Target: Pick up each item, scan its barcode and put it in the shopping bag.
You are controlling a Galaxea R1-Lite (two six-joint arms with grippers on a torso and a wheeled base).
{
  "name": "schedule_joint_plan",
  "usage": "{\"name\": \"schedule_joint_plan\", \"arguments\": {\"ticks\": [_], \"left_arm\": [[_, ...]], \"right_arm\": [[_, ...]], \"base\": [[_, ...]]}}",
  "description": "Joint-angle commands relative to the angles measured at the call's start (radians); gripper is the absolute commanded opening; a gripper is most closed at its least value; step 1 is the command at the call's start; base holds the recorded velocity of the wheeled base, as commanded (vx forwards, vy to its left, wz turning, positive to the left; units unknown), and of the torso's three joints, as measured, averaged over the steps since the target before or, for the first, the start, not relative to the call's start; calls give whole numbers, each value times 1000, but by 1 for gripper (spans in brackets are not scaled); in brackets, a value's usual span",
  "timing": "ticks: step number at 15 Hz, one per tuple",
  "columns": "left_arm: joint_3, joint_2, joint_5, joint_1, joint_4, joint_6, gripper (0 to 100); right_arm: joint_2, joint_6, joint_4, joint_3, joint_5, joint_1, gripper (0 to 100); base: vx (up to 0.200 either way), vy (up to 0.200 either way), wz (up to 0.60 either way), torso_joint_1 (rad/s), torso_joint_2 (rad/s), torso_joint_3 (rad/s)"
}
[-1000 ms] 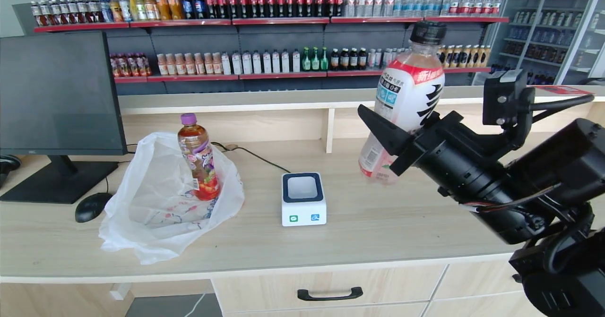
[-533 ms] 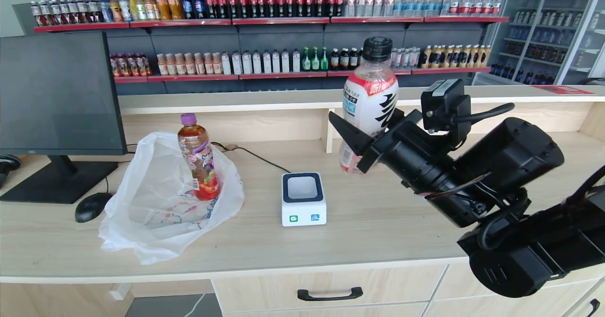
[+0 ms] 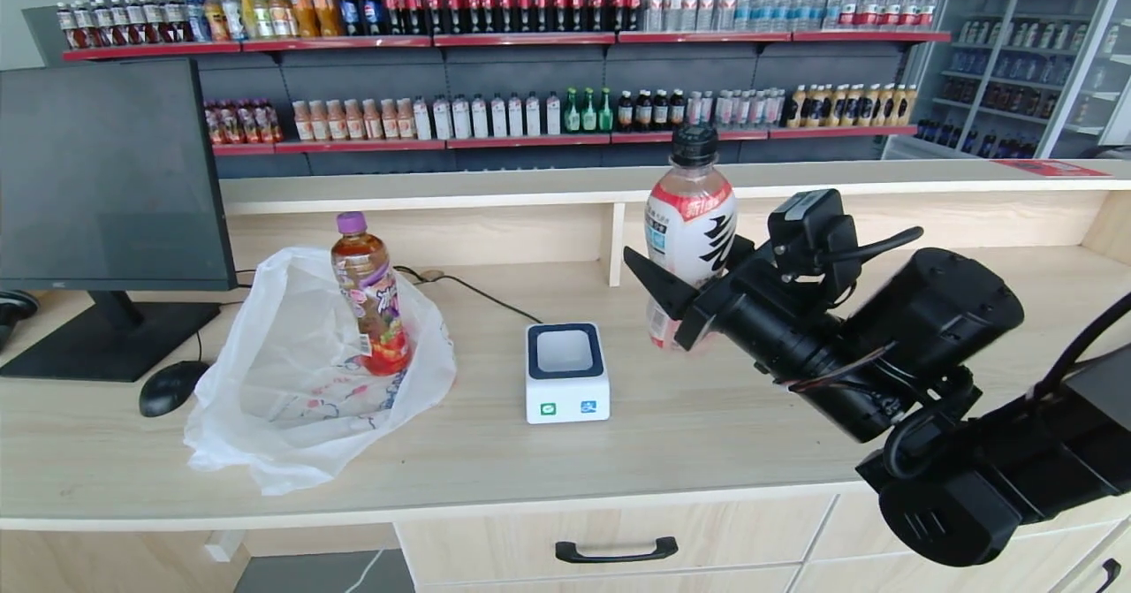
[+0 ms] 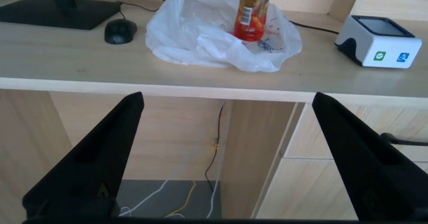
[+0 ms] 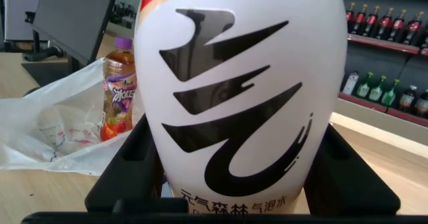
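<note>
Drink bottle (image 3: 690, 222): white label, black cap, upright, clamped in the right end effector (image 3: 680, 297) above the tabletop (image 3: 689, 416), beside the scanner (image 3: 567, 372); tea bottle (image 3: 371, 297): purple cap, upright inside the translucent white shopping bag (image 3: 265, 399).

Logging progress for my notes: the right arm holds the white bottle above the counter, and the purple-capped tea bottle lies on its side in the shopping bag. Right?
Not quite. The head view shows the purple-capped tea bottle standing upright in the shopping bag, not on its side. The white bottle is held above the counter.
</note>
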Motion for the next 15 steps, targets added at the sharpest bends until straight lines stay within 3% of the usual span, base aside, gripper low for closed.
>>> {"name": "schedule_joint_plan", "arguments": {"ticks": [1, 7, 14, 15], "left_arm": [[0, 1, 0, 0, 0, -1, 100], [0, 0, 0, 0, 0, -1, 100], [0, 0, 0, 0, -2, 1, 100], [0, 0, 0, 0, -2, 1, 100]], "right_arm": [[-2, -1, -2, 1, 0, -16, 0], [-31, -70, -2, -5, 2, -55, 0], [-57, -350, -2, -30, 106, -75, 0], [-68, -415, -2, -21, 167, -77, 0]], "base": [[0, 200, 0, -2, 2, 2], [0, 200, 0, 0, 5, 3], [0, 0, 0, 0, 0, 0], [0, 0, 0, 0, 0, 0]]}}
